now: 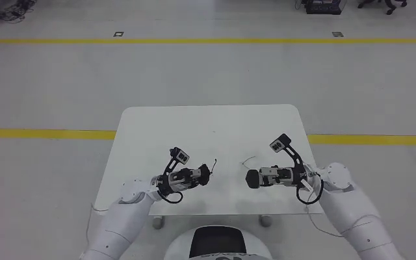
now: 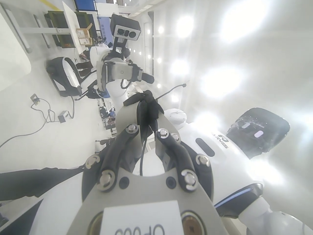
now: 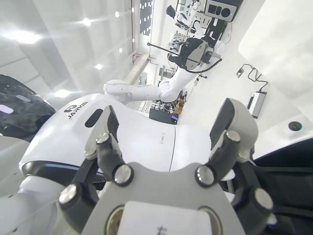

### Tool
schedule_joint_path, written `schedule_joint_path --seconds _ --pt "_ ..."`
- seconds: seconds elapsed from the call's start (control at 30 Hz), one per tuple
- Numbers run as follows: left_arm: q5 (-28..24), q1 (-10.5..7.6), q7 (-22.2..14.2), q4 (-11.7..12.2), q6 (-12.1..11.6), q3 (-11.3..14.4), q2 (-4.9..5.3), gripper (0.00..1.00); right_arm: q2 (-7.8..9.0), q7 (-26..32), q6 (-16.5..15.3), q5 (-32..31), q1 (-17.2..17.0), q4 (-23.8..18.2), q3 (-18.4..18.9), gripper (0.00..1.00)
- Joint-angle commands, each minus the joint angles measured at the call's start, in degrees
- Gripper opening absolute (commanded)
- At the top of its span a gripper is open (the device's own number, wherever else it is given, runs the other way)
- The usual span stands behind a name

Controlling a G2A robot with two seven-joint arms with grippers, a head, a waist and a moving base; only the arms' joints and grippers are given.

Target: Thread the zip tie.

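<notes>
Left gripper (image 2: 146,106) hangs over the near half of the bench (image 1: 208,123), toward the near left corner. Its fingers (image 2: 126,117) are pressed together on the zip tie (image 2: 171,89). The black strap runs through the pinch, and its free length sticks out past the fingertips toward the other arm, clear of the bench top. The small block at the far tip may be the head, but it's too small to be sure. Gripping the strap partway along and off the bench likely keeps that end exposed for the other arm to meet.

Right gripper (image 3: 168,117) sits opposite, toward the near right corner, fingers (image 3: 111,121) spread wide with nothing between them. The two grippers face each other across a gap, and the strap tip stops short of the right one. Judgement: threading not started, as the right side has no hold on the strap.

A thin pale strip (image 1: 247,160) lies on the bench just beyond the right gripper; cannot tell what it is.
</notes>
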Motion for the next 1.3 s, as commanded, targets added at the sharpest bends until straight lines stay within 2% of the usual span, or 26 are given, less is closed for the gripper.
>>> schedule_joint_path --seconds 0.0,0.13,0.23,0.27,0.5,0.63,0.77,0.9,0.93,0.97,1.03,1.07,1.13,1.27 --pt "-1.0 -0.30 -0.6 0.0 0.0 1.7 -0.34 0.00 -0.30 0.9 0.1 1.9 0.4 1.7 -1.2 1.00" --pt "-1.9 -1.45 -0.3 1.4 0.0 4.8 -1.48 0.00 -1.03 1.4 -0.2 6.2 2.1 5.7 -5.0 1.00" --pt "-2.9 -2.28 -0.4 2.6 0.0 6.4 -2.38 0.00 -1.18 1.4 -0.3 7.4 3.5 6.8 -8.1 1.00" --pt "-2.3 -2.66 0.3 3.1 0.0 6.5 -2.70 0.00 -1.18 1.4 -0.3 7.4 3.5 6.8 -8.1 1.00" --pt "-2.3 -2.66 0.3 3.1 0.0 6.5 -2.70 0.00 -1.18 1.4 -0.3 7.4 3.5 6.8 -8.1 1.00" --pt "-4.0 -2.22 2.1 2.6 0.0 7.5 -2.88 0.00 -1.63 -0.2 0.6 11.2 3.0 6.9 -8.5 1.00" --pt "-6.5 -2.05 1.6 2.5 0.0 7.7 -3.59 0.00 -2.28 1.4 1.1 15.7 3.2 9.2 -9.4 1.00" --pt "-6.8 -2.16 0.7 3.0 0.0 7.2 -4.65 0.00 -2.96 1.4 2.7 19.9 3.8 10.7 -11.5 1.00" --pt "-7.1 -2.12 0.3 3.1 0.0 6.9 -5.04 0.00 -3.15 1.4 3.6 21.1 4.2 11.0 -12.4 0.96" --pt "-7.1 -2.10 0.1 3.4 0.0 6.7 -5.33 0.00 -3.25 1.4 3.8 21.3 4.6 11.2 -13.1 0.83" --pt "-6.9 -2.03 -0.4 3.7 0.0 6.2 -5.91 0.00 -3.42 1.4 3.9 21.6 5.3 11.8 -14.2 0.69" --pt "-7.0 -1.94 -0.8 3.9 0.0 5.9 -6.30 0.00 -3.51 1.4 3.9 21.8 5.7 12.0 -14.9 0.65" --pt "-7.1 -1.85 -1.5 4.4 0.0 5.6 -6.87 0.00 -3.63 1.4 4.0 22.2 6.3 12.5 -15.8 0.49" --pt "-7.0 -1.83 -2.6 5.7 0.0 4.9 -8.00 0.00 -3.83 1.4 4.1 22.6 7.6 13.2 -18.0 0.42"
